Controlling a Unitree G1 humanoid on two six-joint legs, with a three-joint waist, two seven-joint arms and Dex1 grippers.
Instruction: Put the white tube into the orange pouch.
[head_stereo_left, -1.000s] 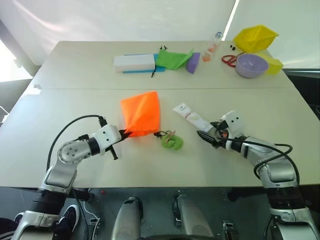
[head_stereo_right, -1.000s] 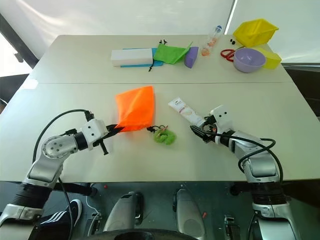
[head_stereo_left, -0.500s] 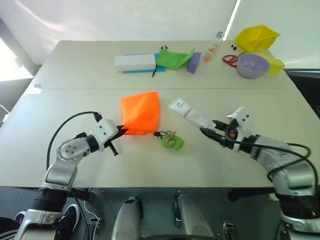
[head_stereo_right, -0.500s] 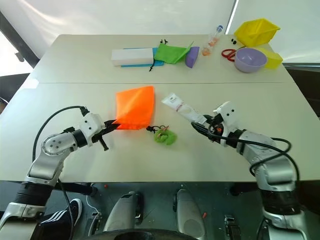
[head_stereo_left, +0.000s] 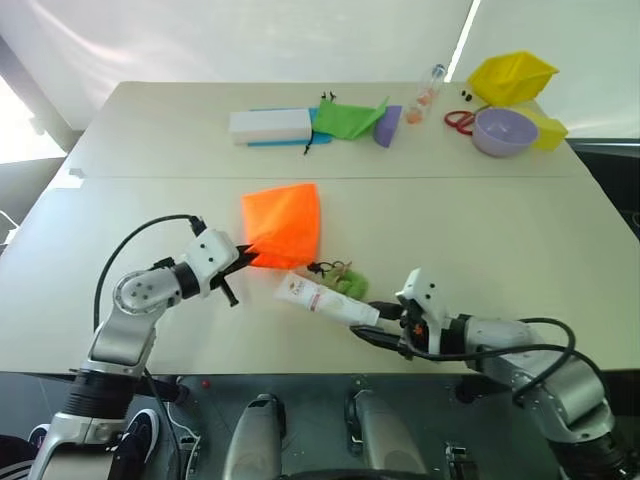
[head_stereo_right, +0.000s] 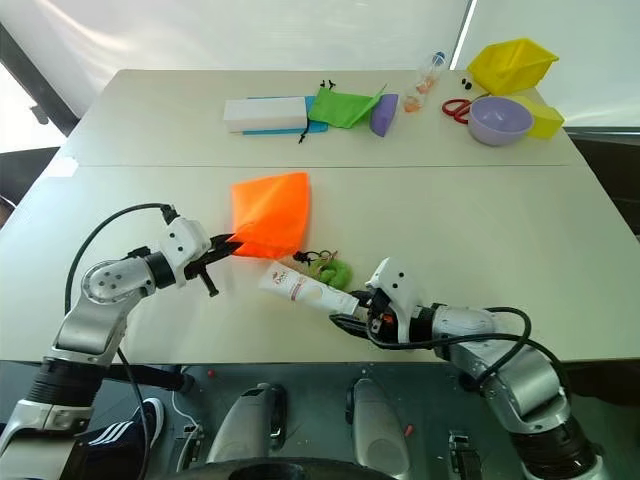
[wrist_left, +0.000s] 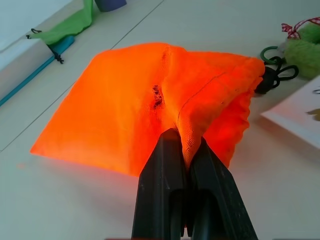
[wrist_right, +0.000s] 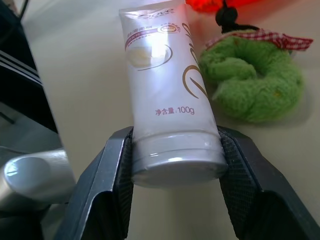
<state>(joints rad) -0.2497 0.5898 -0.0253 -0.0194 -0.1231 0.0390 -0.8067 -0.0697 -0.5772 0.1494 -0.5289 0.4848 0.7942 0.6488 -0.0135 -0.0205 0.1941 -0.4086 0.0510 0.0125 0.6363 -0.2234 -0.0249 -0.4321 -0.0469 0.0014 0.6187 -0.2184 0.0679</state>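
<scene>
The orange pouch (head_stereo_left: 283, 225) lies on the table left of centre, its near corner lifted. My left gripper (head_stereo_left: 243, 262) is shut on that fabric edge, and the pinch is seen close up in the left wrist view (wrist_left: 182, 145). The white tube (head_stereo_left: 325, 300) is held by its cap end in my right gripper (head_stereo_left: 375, 325), whose fingers clamp both sides of it (wrist_right: 175, 137). Its crimped end points toward the pouch's near corner. The pouch's green tassel (head_stereo_left: 348, 283) lies just beyond the tube.
Along the table's far edge sit a white box (head_stereo_left: 268, 125), a green pouch (head_stereo_left: 345, 118), a clear bottle (head_stereo_left: 430, 90), red scissors (head_stereo_left: 458, 120), a purple bowl (head_stereo_left: 503, 130) and yellow containers (head_stereo_left: 512, 75).
My right gripper has carried the tube left and toward the table's near edge, bringing it from right of the tassel to just in front of the pouch. The left gripper keeps its hold on the pouch.
</scene>
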